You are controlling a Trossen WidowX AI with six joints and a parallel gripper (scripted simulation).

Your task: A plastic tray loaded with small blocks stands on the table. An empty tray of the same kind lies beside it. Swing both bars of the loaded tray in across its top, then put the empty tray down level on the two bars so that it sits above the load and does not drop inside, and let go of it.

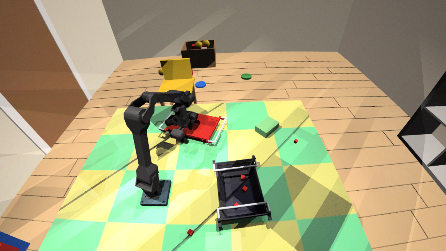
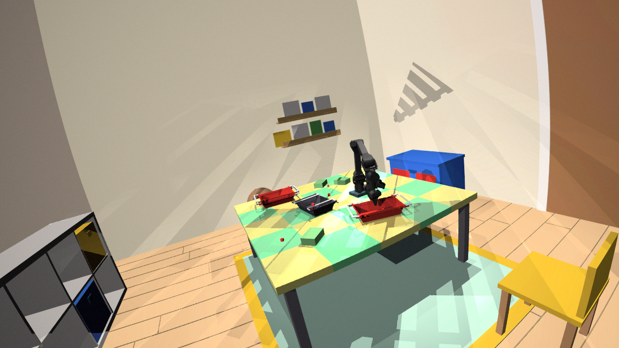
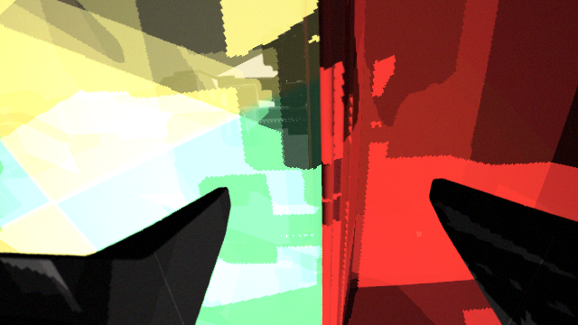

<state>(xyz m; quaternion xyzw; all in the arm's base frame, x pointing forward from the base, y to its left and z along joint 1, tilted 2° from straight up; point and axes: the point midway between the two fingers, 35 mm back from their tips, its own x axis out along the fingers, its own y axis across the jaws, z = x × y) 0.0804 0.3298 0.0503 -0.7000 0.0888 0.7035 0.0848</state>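
Note:
The black loaded tray (image 1: pixel 220 190) (image 2: pixel 314 204) stands on the table with red blocks (image 1: pixel 245 188) inside. Its two white bars, the far bar (image 1: pixel 235 167) and the near bar (image 1: pixel 246 205), lie across its top near the ends. The empty red tray (image 1: pixel 205 124) (image 2: pixel 385 210) lies farther back, with its own bar (image 1: pixel 219 131) swung out over the end. My gripper (image 1: pixel 184 126) (image 2: pixel 373 199) (image 3: pixel 330 192) is open and low over the red tray. In the wrist view its fingers straddle the tray's long side wall (image 3: pixel 334 135), one finger outside and one inside. Nothing is held.
A green block (image 1: pixel 266 126) (image 2: pixel 312 236) lies right of the red tray. Loose red blocks (image 1: pixel 295 141) (image 1: pixel 190 232) lie on the checkered table. A second red tray (image 2: pixel 276 196) sits beyond the black one. The arm's base (image 1: pixel 155 193) stands left of the black tray.

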